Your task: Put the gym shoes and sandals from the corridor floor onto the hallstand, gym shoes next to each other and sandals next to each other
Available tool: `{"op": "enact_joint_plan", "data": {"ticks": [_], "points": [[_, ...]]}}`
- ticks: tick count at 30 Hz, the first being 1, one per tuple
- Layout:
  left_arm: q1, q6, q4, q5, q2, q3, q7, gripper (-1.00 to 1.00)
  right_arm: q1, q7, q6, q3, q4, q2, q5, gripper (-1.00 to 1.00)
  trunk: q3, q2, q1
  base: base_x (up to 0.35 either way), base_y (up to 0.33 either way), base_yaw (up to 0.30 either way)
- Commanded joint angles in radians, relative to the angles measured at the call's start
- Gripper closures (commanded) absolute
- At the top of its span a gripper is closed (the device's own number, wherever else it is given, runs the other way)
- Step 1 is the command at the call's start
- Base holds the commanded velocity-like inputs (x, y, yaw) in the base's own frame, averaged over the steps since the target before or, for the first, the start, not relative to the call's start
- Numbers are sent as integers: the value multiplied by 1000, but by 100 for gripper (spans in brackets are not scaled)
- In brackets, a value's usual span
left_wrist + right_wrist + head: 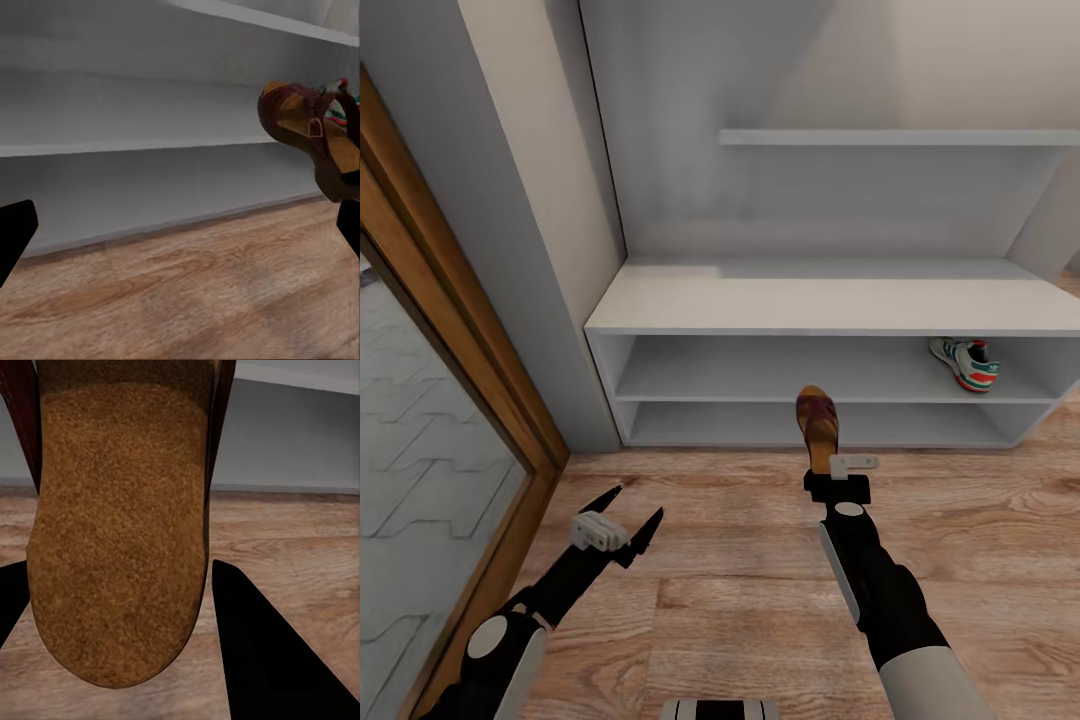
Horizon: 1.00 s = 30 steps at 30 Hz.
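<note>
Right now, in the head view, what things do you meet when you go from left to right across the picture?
Wood-framed glass door → left end effector, open and empty → sandal held by the right end effector → gym shoe on the upper open shelf of the hallstand.

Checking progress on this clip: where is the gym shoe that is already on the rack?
In the head view, the gym shoe sits at the right end of the hallstand's upper open shelf, right of the sandal held in the right gripper.
</note>
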<state>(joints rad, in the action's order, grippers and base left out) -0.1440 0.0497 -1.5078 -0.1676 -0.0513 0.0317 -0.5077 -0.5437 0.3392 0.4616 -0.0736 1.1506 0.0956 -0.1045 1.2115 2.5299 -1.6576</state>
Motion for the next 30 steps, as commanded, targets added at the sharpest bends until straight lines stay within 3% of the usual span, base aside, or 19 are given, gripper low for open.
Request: {"op": "enact_joint_plan", "data": {"ticks": [1, 9, 30], "points": [[-5, 0, 2, 1, 2, -6, -30, -100, 0, 1, -1, 0, 0, 0, 3, 100, 0, 0, 0, 0, 0, 0], [-16, 2, 14, 5, 7, -22, -111, -100, 1, 1, -1, 0, 0, 0, 3, 100, 0, 0, 0, 0, 0, 0], [-8, 3, 25, 2, 9, -24, -136, -100, 2, 0, -1, -1, 1, -1, 2, 100, 0, 0, 0, 0, 0, 0]]}}
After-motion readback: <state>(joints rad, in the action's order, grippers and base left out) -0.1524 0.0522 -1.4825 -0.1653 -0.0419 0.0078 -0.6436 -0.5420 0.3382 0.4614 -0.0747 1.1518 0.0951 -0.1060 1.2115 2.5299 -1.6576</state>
